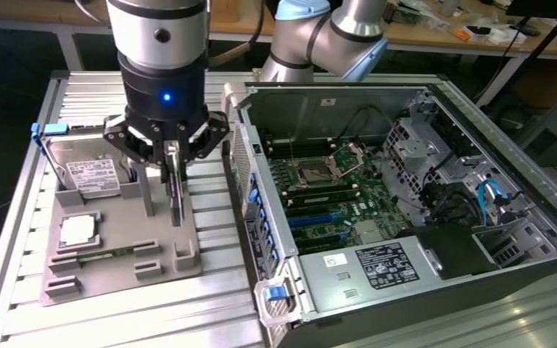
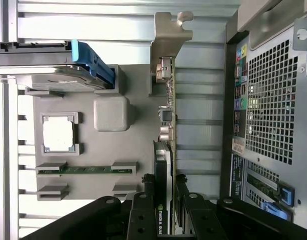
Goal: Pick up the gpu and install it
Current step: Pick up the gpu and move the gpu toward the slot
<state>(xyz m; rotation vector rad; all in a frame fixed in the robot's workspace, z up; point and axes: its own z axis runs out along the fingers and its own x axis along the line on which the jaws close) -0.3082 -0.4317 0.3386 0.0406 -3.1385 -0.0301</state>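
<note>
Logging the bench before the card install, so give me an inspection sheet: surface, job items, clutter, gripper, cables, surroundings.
Surface: ribbed aluminium table carrying a grey plastic fixture tray.
Job's things: thin dark gpu card held in the gripper above the tray; open metal computer case on the exterior view's right, green motherboard exposed.
Clutter: silver hard drive with blue frame, square silver processor, narrow green memory stick, all on the tray.
Gripper: black gripper at the gpu card's top edge.
Cables: blue cables and black leads inside the case.
Surroundings: wooden bench with loose items behind the table.
</note>
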